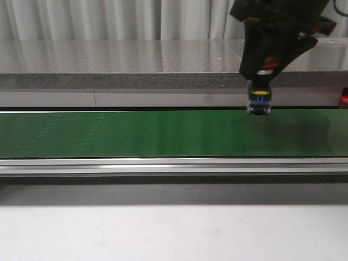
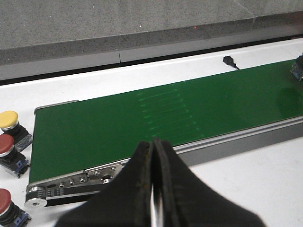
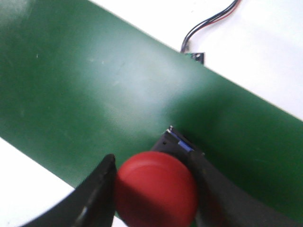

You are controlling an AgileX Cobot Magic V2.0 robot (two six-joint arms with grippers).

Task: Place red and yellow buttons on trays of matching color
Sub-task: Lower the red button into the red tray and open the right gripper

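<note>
Front view, nearest first: a bare white counter [image 1: 174,231] fills the foreground. Beyond it runs a silver rail [image 1: 174,165], then the green belt [image 1: 136,133] of a conveyor, spanning the full width. Behind the belt stands a grey stone-look ledge [image 1: 119,65], with pale curtains at the back.

Right gripper [image 1: 259,98] — it hangs over the right part of the belt, its fingers clenched on a red button [image 1: 265,69]. The button's body points down, with a yellow band and a blue base showing below the fingers; the base is lifted clear of the belt surface. In the right wrist view the red button [image 3: 156,193] has its cap between the two black fingers [image 3: 94,198], pressed on both sides, with the belt [image 3: 94,90] under it. A small black part with red and black wires [image 3: 208,21] lies on the white surface just past the belt's far edge.

Left gripper [image 2: 154,184] — seen only from its own wrist camera, its fingers are pressed together on nothing. It sits on the near side of the belt [image 2: 165,113], close to the roller end [image 2: 38,201]. Off that end of the belt, on the white surface, stand three more buttons: one yellow button [image 2: 9,120] and, closer to the camera, a second red button [image 2: 5,144] and a third red button [image 2: 4,201], each upright on a dark base.

The edge of a red tray appears at the right edge of the front view, behind the belt.
</note>
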